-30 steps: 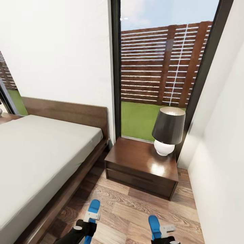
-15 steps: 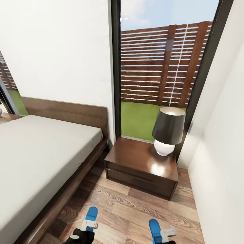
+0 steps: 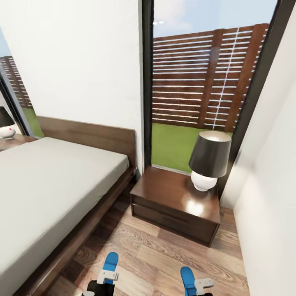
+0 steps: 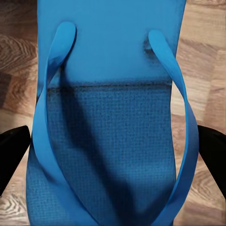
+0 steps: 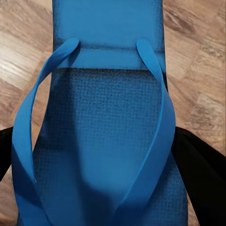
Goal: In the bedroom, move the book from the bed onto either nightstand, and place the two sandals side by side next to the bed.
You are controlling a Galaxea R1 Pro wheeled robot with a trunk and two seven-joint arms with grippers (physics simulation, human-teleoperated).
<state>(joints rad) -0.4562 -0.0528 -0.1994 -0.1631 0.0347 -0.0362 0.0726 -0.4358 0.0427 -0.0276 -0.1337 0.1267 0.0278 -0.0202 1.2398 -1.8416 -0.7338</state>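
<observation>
Sandal step in hand. My left hand point(image 3: 107, 276) is clamped on one blue sandal point(image 3: 110, 263), bed point(image 3: 49, 185) off to its left. Right hand point(image 3: 197, 284) grips the other sandal point(image 3: 187, 277), nightstand point(image 3: 176, 203) ahead. Next I judge: lower both to the wood floor point(image 3: 152, 255), parallel, close together. Book unseen.

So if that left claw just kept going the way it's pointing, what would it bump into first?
Most likely the wood floor. The left gripper holds a blue sandal between its fingers, and its wrist camera looks along them onto floor planks. So the sandal would probably touch down first, though the gap is hard to judge.
</observation>
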